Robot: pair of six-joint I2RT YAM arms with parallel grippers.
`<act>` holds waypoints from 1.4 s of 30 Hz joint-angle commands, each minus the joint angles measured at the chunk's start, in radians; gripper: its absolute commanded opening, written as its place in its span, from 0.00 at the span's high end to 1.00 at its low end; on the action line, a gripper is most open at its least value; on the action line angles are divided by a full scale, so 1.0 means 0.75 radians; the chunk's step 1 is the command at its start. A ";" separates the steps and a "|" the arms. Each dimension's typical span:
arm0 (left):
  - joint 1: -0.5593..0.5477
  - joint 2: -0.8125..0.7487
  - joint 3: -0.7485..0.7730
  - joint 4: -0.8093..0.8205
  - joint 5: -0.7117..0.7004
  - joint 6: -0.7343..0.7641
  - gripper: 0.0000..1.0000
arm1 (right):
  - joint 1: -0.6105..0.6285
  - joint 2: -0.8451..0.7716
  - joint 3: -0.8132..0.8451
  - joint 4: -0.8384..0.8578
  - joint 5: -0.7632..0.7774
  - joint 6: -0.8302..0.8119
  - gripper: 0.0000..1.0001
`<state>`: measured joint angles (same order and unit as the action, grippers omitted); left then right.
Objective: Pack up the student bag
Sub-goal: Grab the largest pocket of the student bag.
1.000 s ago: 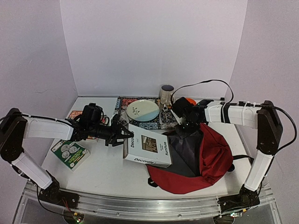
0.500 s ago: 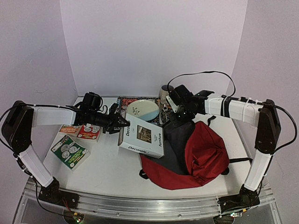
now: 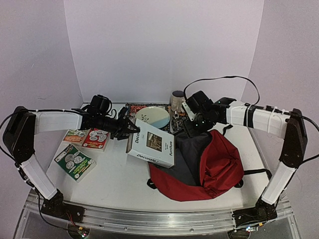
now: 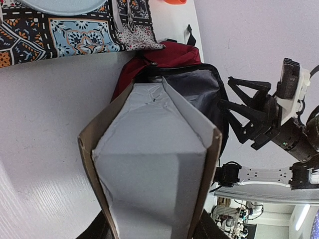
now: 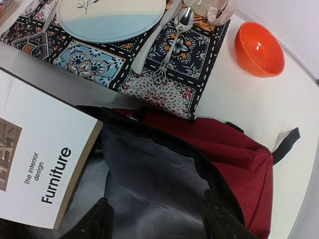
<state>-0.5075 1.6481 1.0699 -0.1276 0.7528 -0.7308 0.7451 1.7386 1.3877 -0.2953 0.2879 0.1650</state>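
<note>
The student bag lies at the right, dark red, its mouth open toward the left and its grey lining showing. My left gripper is shut on the near end of a white "Decorate Furniture" book, held tilted with its far end at the bag's mouth. In the left wrist view the book's page edge fills the centre, with the bag beyond it. My right gripper hangs open over the bag's back rim. Its dark fingers stand wide apart above the lining, holding nothing.
A patterned placemat at the back carries a plate and cutlery, with a cup behind it and an orange bowl beside it. A green booklet and red card packs lie at the left.
My right gripper is still at the bag's rim, which has moved slightly back and left with the bag. The left gripper still holds the book at the bag's mouth.
</note>
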 commanded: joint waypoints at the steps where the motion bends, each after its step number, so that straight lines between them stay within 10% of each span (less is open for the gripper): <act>1: -0.059 -0.105 -0.064 0.025 -0.102 -0.027 0.83 | -0.008 -0.070 -0.062 -0.053 -0.015 0.031 0.29; 22: -0.084 -0.145 -0.229 0.261 -0.169 -0.219 0.85 | 0.085 0.354 0.027 -0.158 0.206 0.091 0.13; 35: -0.084 -0.148 -0.212 0.268 -0.147 -0.246 0.85 | 0.090 0.302 0.098 -0.168 0.167 0.073 0.83; 42: -0.088 -0.214 -0.228 0.323 -0.130 -0.369 0.87 | 0.090 0.254 0.175 -0.169 0.191 0.124 0.96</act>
<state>-0.5679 1.5389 0.9005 0.0307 0.6506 -0.9377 0.8131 2.0002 1.4460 -0.3966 0.3959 0.2290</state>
